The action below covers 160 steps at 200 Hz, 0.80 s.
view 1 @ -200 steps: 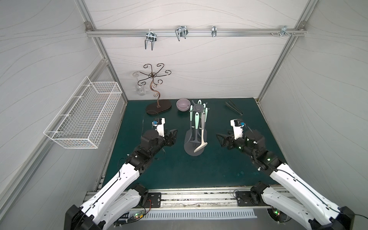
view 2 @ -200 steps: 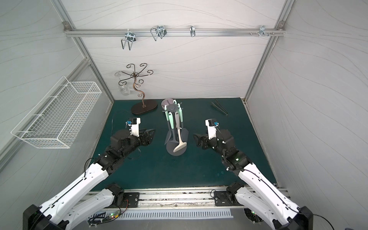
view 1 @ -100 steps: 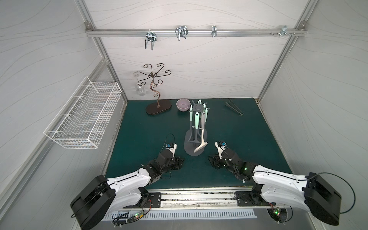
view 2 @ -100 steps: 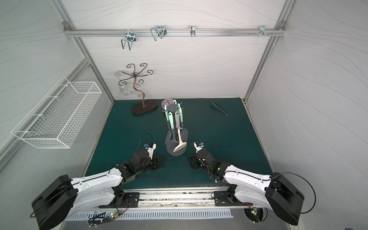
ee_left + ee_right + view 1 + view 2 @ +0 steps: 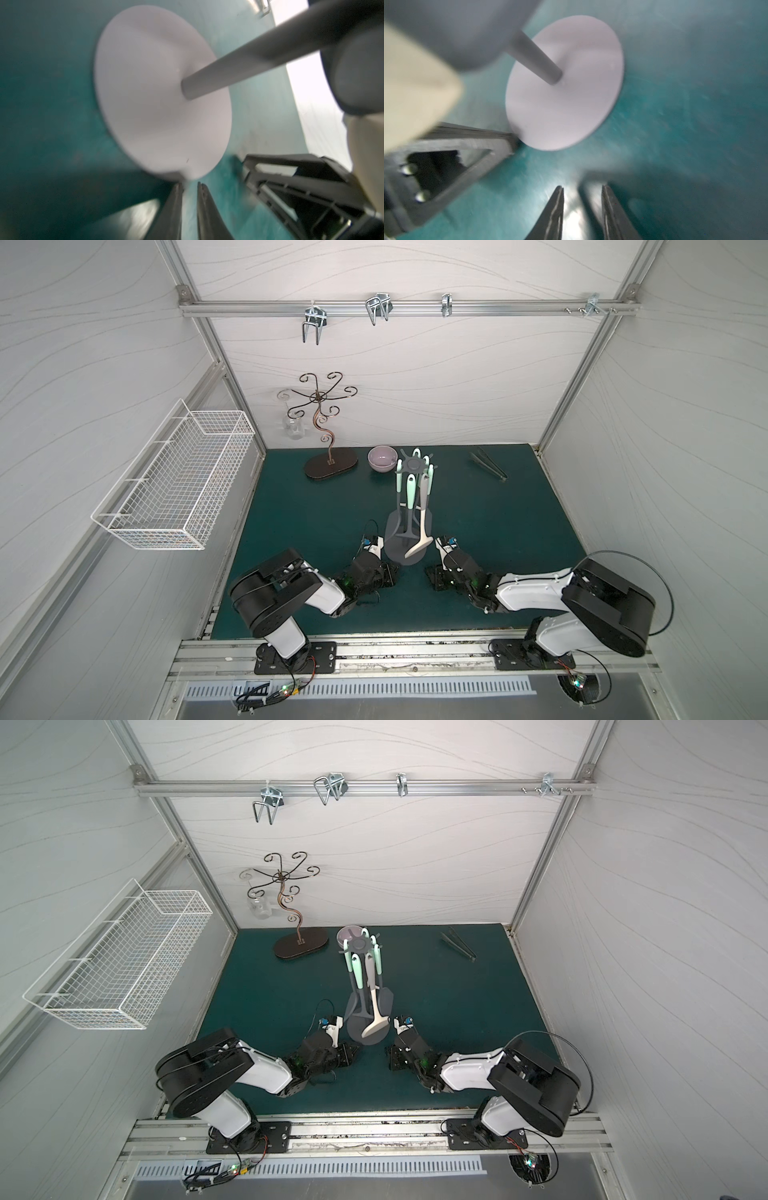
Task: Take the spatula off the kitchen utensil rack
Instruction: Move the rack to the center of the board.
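The kitchen utensil rack (image 5: 392, 552) is standing upright near the middle of the green mat (image 5: 307, 510), and the spatula (image 5: 417, 548) is hanging from its crown of hooks, its cream blade dangling just above the round base on the side facing the arms. Mint-handled utensils (image 5: 410, 489) are hanging close around it, with a dark slotted head (image 5: 408, 533) crowding it just beside the pole. The left gripper (image 5: 388, 576) and right gripper (image 5: 433, 578) are resting low on the mat, flanking the front edge of the base. In the left wrist view the left gripper (image 5: 190, 184) is showing only a thin slit between its jaws, empty; in the right wrist view the right gripper (image 5: 582, 188) is showing a wider gap, also empty. Behind the rack a lilac bowl (image 5: 381, 458) is sitting, a bronze scrolled stand (image 5: 330, 466) is standing beside it, and tongs (image 5: 488, 464) are lying well apart at the back. A white wire basket (image 5: 174, 485) is hanging on the side wall.
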Available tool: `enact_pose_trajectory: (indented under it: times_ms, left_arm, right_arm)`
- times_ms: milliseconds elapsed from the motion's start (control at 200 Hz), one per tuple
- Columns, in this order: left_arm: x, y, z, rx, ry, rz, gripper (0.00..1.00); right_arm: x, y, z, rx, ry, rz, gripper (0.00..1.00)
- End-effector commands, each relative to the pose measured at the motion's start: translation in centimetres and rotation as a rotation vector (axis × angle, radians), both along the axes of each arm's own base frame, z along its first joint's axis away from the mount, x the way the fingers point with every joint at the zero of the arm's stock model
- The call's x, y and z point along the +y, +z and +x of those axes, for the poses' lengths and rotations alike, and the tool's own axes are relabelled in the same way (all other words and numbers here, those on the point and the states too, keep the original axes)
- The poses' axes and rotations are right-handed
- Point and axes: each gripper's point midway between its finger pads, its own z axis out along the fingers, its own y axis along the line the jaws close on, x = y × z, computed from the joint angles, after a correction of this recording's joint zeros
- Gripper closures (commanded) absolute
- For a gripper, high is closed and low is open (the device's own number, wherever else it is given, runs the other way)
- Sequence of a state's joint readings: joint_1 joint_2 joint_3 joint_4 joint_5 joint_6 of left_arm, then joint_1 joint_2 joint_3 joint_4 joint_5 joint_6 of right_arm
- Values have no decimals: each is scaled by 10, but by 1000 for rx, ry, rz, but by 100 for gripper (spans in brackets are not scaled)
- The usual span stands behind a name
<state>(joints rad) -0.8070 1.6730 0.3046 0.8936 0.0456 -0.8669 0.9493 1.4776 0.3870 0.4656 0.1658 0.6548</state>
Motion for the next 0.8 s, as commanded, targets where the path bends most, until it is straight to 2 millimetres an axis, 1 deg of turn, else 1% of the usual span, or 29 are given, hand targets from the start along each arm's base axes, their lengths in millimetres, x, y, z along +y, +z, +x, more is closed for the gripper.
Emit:
enact_pose_trajectory:
  times_ms: [0, 120, 220, 390, 600, 795]
  left_arm:
    - [-2, -8, 9, 22, 21, -1, 81]
    - [5, -12, 24, 28, 55, 3, 81]
    - [5, -17, 38, 40, 54, -13, 81]
    - [10, -23, 67, 46, 93, -49, 81]
    - [1, -24, 97, 46, 89, -72, 80]
    - [1, -25, 122, 42, 99, -85, 79]
  right_arm:
    - [9, 4, 14, 10, -11, 63, 67]
    - [4, -2, 33, 32, -47, 104, 68]
    - [3, -7, 48, 46, -63, 128, 68]
    - [1, -15, 66, 54, -82, 136, 68]
    - [-3, -22, 93, 68, -107, 151, 67]
    - [-7, -19, 121, 51, -121, 156, 67]
